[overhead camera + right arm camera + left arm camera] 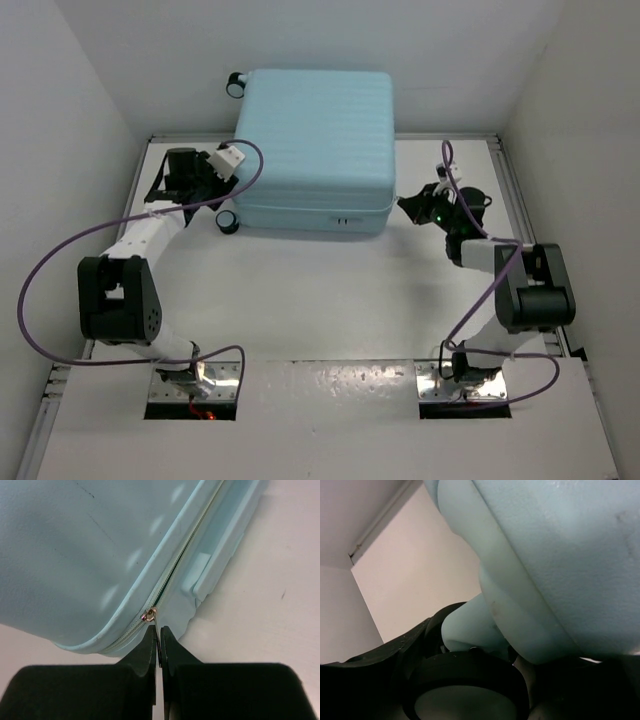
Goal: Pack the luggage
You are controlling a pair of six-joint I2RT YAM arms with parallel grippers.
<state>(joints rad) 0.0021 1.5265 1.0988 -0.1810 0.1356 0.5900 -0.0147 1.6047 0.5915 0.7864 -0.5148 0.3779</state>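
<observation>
The luggage is a pale aqua ribbed suitcase lying flat and closed at the back of the table. My right gripper is at its near right corner, shut on the metal zipper pull, which is pinched between the fingertips of the right gripper. My left gripper is at the near left corner. In the left wrist view a black-and-white wheel sits between the jaws, with a dark finger close against it and the shell above.
A second wheel sticks out at the case's far left corner. White walls stand close on the left, right and back. A raised metal rail edges the table. A moulded side handle runs beside the zipper.
</observation>
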